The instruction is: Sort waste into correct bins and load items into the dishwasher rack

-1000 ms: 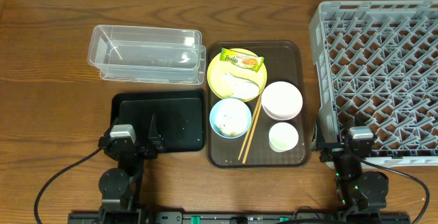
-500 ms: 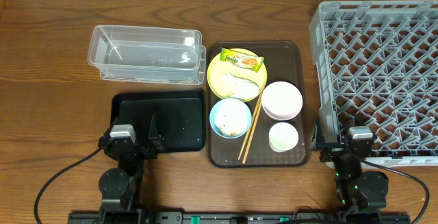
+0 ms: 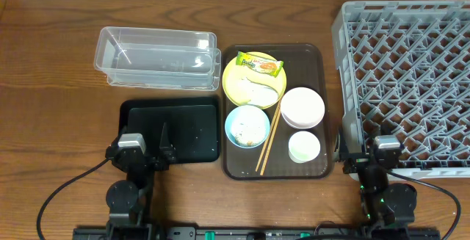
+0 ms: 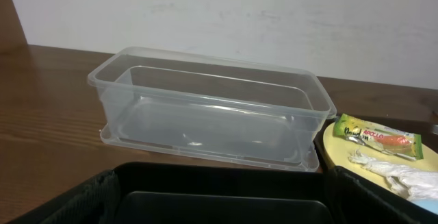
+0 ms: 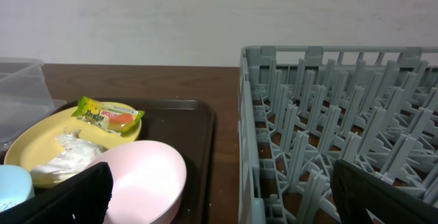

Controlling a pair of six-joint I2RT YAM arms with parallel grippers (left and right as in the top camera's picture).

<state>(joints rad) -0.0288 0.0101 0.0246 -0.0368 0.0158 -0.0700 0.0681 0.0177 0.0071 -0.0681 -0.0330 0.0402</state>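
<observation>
The small green-and-orange snack wrapper [image 3: 259, 64] lies on the far rim of the round yellow plate [image 3: 236, 86], just beside the crumpled white tissue [image 3: 258, 90], on the brown serving tray [image 3: 312, 168]. I judge it a sensible first pick: come from above, pinch one short end, and lift without catching the tissue or pushing the plate. The left tool [image 3: 145, 146] and the right tool [image 3: 371, 152] both stand released and empty at the near edge of the brown wooden worktop [image 3: 51, 108]. Only the overhead view shows the thin wooden chopsticks [image 3: 269, 139] on the tray; the left wrist view shows that the clear rectangular plastic tub [image 4: 205, 107] is deep and holds nothing; the right wrist view shows the upright pegs of the large grey plastic rack [image 5: 328, 114].
</observation>
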